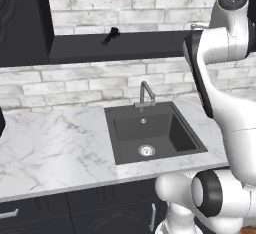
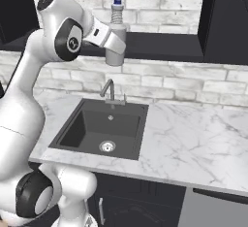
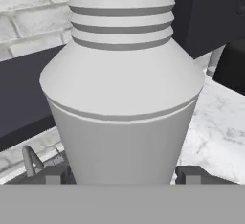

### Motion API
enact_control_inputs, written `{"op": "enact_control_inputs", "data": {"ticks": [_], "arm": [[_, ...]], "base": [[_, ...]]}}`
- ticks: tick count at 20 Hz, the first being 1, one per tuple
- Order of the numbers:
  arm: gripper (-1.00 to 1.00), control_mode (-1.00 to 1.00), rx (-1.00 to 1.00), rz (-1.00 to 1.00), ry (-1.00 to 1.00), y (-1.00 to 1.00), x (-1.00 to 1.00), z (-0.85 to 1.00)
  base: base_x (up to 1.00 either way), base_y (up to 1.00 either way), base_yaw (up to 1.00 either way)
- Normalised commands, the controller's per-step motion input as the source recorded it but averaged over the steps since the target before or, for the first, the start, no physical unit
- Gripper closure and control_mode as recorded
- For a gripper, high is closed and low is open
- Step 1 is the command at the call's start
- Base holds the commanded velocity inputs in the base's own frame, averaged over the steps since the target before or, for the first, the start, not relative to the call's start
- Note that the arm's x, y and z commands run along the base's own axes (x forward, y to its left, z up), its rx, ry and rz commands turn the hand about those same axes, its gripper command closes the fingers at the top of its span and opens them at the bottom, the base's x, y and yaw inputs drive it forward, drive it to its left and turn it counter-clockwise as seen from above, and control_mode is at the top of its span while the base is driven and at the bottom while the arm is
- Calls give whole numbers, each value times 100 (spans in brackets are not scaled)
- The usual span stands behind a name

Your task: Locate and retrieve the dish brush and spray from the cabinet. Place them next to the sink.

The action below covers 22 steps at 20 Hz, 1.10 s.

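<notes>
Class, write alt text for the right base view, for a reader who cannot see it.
The white arm's gripper holds the spray at the cabinet shelf, above the sink and its faucet, set in a marble counter against a brick wall.

White marble counter point(image 1: 55, 148) spans the frame's middle, pale brick wall point(image 1: 75, 85) above it, dark drawer fronts point(image 1: 45, 210) along the bottom edge.

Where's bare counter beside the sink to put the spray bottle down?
The white marble counter on the robot's right of the dark grey square sink is bare out to the frame edge; the marble on its left is bare too. The strip behind the slim steel faucet is narrow. The gripper holds the grey cylindrical spray bottle above the sink.
</notes>
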Motion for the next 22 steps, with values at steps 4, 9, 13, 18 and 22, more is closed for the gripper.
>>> {"op": "enact_control_inputs", "data": {"ticks": [4, 9, 13, 18, 22], "arm": [[100, -100, -6, 1, 0, -19, -85, -29], [100, -100, -7, 6, -5, -26, -74, -47], [100, -100, 1, 9, -6, -8, -59, -20], [100, -100, 0, 11, 0, -25, -18, -60], [100, -100, -6, 17, 0, -19, -19, -73]], "base": [[0, 0, 0], [0, 0, 0], [0, 0, 0], [0, 0, 0], [0, 0, 0]]}}
